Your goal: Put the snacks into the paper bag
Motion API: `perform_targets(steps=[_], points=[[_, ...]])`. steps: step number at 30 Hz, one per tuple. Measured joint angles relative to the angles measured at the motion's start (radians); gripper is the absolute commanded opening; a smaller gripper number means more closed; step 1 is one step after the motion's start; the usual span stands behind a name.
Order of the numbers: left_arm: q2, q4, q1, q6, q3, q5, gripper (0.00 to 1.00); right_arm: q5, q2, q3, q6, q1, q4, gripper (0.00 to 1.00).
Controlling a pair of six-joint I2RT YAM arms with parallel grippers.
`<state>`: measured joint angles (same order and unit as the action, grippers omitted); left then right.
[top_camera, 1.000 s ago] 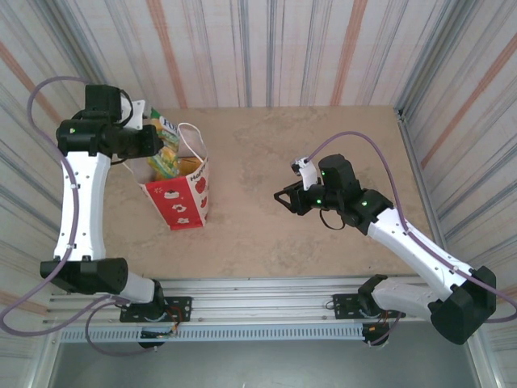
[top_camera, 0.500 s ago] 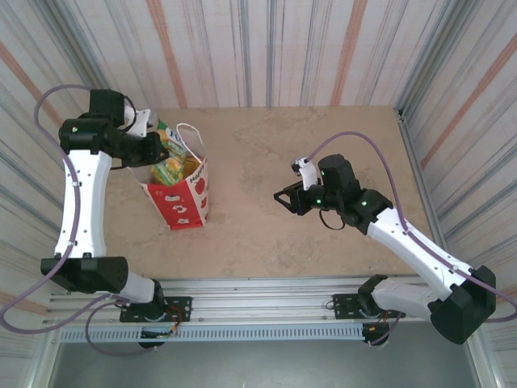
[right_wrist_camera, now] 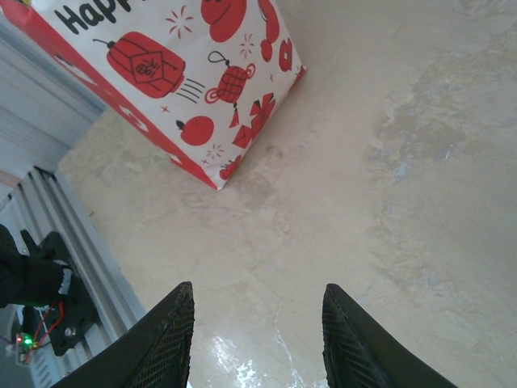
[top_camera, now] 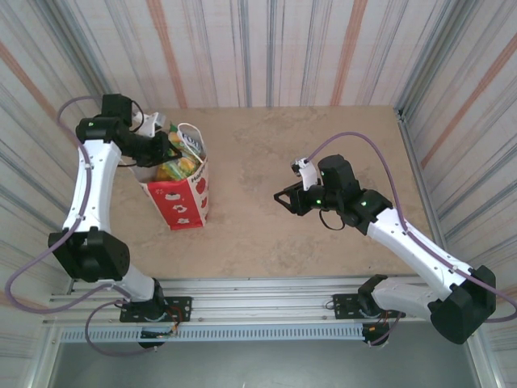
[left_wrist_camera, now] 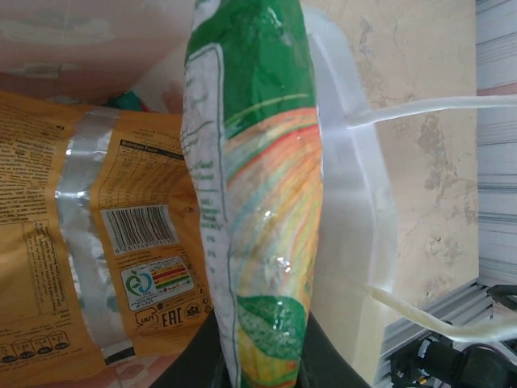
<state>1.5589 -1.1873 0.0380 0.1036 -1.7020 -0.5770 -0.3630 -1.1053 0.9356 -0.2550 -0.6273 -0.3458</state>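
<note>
From above: left gripper (top_camera: 167, 147) right over the open mouth of the paper bag (top_camera: 184, 204), yellow and orange snacks (top_camera: 179, 168) already inside; right gripper (top_camera: 284, 198) well apart over the table (top_camera: 266, 145), so the left far nearer.

From the left wrist: clamped narrow on a green packet (left_wrist_camera: 258, 202), edge-on, long axis running straight on from the fingers into the bag, between an orange packet (left_wrist_camera: 89, 242) and the white wall. Likely needs only letting go.

From the right wrist: about half open, gripping nothing, facing the bag's printed side.
</note>
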Motion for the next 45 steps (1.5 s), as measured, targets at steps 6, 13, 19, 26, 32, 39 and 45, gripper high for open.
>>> perform_targets(steps=[6,13,19,26,32,39,45], points=[[0.006,-0.035,0.0,-0.024,-0.008,0.179,0.51,0.0,0.0,-0.005,0.0,0.0,0.0,0.44],[-0.01,-0.082,-0.013,-0.068,-0.133,0.394,0.46,0.0,0.0,-0.005,0.0,0.0,0.0,0.44],[-0.046,-0.084,-0.079,-0.078,-0.143,0.412,0.44,0.0,-0.001,-0.005,-0.003,-0.001,0.0,0.44],[-0.013,-0.045,-0.091,-0.077,-0.006,0.398,0.44,0.0,-0.002,-0.005,-0.004,-0.001,0.0,0.44],[0.011,-0.023,-0.126,-0.069,0.014,0.406,0.54,0.003,-0.002,-0.005,-0.005,-0.001,-0.002,0.45],[-0.098,-0.007,-0.135,-0.028,-0.04,0.37,0.63,0.004,-0.002,-0.005,-0.006,-0.001,-0.002,0.45],[-0.266,0.04,-0.135,0.033,-0.048,0.282,0.7,0.003,-0.002,-0.005,-0.006,-0.001,-0.002,0.45]])
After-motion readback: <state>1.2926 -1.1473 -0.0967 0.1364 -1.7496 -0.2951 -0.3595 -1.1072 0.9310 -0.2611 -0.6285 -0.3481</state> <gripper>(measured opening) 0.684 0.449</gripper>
